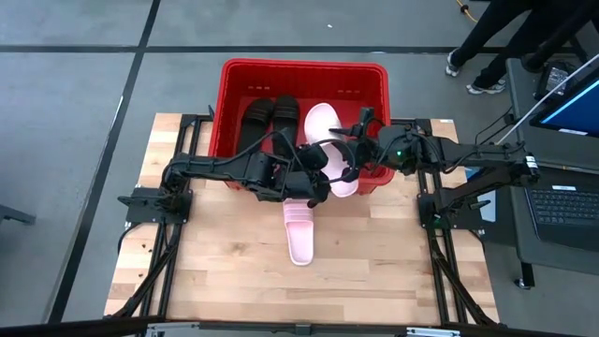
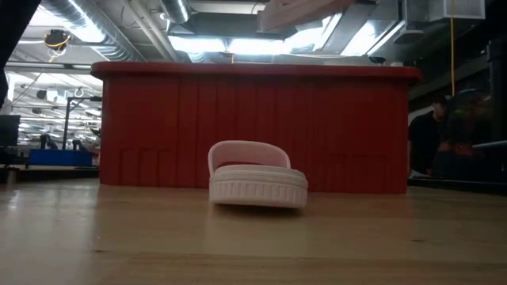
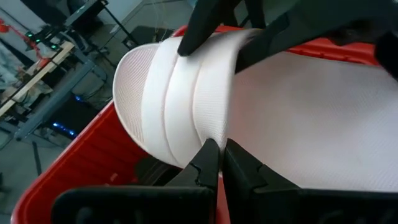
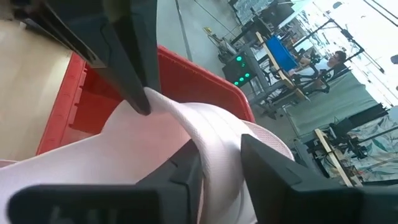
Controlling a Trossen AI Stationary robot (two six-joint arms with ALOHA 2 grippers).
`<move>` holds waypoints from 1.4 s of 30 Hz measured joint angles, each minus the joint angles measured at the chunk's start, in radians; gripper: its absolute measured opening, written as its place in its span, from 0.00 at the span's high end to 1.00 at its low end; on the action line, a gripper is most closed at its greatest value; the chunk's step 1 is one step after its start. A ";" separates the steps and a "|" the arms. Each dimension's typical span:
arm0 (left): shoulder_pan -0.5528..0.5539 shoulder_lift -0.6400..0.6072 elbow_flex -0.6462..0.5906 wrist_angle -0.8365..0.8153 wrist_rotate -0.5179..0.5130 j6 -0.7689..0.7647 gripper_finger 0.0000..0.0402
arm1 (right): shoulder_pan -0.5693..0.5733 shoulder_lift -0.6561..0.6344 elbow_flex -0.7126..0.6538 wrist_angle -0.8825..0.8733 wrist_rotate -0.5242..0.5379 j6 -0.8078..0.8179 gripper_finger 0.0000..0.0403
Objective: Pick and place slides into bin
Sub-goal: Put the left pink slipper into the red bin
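On the light wooden tabletop [image 1: 234, 271], seen from above: a large rectangular red plastic bin with ribbed sides [image 1: 304, 70] at the far edge, two black slide sandals [image 1: 269, 122] lying side by side inside its left half. Held over the bin's near right part, a pale pink slide sandal with a wide strap [image 1: 328, 126], gripped from both sides: left gripper [image 1: 323, 176] reaching in from the left, right gripper [image 1: 354, 139] from the right. Just in front of the bin, flat on the wood, a second pale pink slide sandal [image 1: 299, 234]. Beyond the table's far right corner, a person's legs and shoes [image 1: 477, 56]; to the right, a laptop [image 1: 562, 201].

From table height: the second pink sandal [image 2: 257, 176] resting on the wood, strap upward, close before the red bin wall [image 2: 142, 119]. Above the bin rim, at the top edge, the underside of the lifted pink sandal [image 2: 297, 12].

From the left wrist: left gripper [image 3: 222, 163] pinched nearly together on the edge of the lifted sandal's strap [image 3: 180, 87], over the red bin [image 3: 62, 174]; the other arm's dark fingers [image 3: 205, 25] grasping the strap from the opposite side.

From the right wrist: right gripper [image 4: 221, 165] clamped across the pink strap [image 4: 217, 137], fingers parted by its width, above the bin [image 4: 81, 99]. A seated person [image 4: 333, 62] far behind.
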 joint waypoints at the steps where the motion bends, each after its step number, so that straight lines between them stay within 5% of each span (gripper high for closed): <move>1: 0.000 0.000 0.000 0.002 0.003 0.002 0.99 | 0.000 0.000 0.000 -0.002 0.000 0.000 0.75; 12: -0.001 0.000 0.000 0.008 -0.005 0.022 0.99 | 0.000 0.001 0.000 -0.013 -0.006 0.000 0.96; 35: -0.057 -0.151 0.000 -0.016 -0.032 0.203 0.74 | -0.041 0.001 0.094 0.003 -0.011 0.010 0.97; 42: -0.066 -0.245 -0.001 -0.345 -0.168 -0.089 0.78 | -0.079 0.000 0.106 0.008 -0.010 0.058 0.97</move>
